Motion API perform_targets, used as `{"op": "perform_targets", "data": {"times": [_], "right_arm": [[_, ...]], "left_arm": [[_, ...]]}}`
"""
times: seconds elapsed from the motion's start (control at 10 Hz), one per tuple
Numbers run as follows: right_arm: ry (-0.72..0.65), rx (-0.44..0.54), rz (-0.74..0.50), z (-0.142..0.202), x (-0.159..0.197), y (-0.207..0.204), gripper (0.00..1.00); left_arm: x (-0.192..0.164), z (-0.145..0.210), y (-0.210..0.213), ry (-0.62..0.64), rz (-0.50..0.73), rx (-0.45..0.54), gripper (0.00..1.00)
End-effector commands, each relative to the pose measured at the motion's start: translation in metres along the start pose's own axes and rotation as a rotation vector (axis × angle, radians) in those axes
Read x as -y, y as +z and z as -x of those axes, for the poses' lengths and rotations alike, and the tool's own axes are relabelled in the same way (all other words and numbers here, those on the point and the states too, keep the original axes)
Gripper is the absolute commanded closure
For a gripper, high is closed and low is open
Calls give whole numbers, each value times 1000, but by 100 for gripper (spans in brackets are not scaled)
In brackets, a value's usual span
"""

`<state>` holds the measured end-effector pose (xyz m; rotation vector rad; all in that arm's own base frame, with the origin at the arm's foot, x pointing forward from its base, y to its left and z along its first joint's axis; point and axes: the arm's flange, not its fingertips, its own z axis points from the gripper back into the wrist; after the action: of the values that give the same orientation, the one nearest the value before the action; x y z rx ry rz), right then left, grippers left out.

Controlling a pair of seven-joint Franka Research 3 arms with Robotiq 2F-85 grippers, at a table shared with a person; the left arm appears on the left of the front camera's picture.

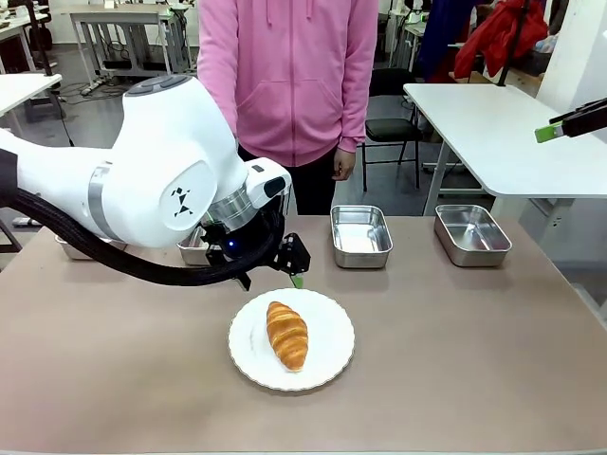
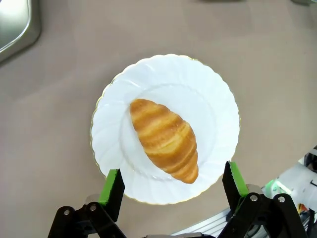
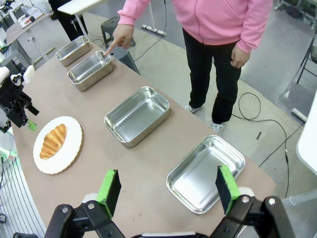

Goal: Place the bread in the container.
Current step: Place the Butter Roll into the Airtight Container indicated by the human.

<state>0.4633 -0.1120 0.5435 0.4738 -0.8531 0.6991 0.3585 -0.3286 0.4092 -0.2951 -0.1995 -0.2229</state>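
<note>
1. Hovering over the croissant (image 2: 164, 140) on its white scalloped plate (image 2: 210, 94), my left gripper (image 2: 172, 184) gapes wide, fingers empty.
2. My right gripper (image 3: 168, 189) hangs open above the table.
3. A person's finger (image 3: 108, 49) points at one steel pan (image 3: 90, 70).

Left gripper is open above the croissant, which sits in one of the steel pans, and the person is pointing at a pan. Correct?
Not quite. The croissant lies on the white plate, not in a pan, as the left wrist view shows. The left gripper is open above it, and the person's hand points at a pan.
</note>
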Motion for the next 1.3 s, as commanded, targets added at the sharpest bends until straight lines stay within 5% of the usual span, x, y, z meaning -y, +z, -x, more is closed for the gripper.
{"op": "perform_targets", "data": {"times": [0.0, 0.2, 0.7, 1.2], "right_arm": [[1, 5, -4, 0, -1, -1, 0], [1, 5, -4, 0, -1, -1, 0], [1, 5, -4, 0, -1, -1, 0], [1, 5, -4, 0, -1, -1, 0]], "left_arm": [[-1, 0, 2, 15, -19, 19, 0], [-1, -1, 0, 1, -3, 2, 0], [13, -7, -42, 261, -15, 28, 0], [15, -10, -82, 353, -108, -126, 0]]}}
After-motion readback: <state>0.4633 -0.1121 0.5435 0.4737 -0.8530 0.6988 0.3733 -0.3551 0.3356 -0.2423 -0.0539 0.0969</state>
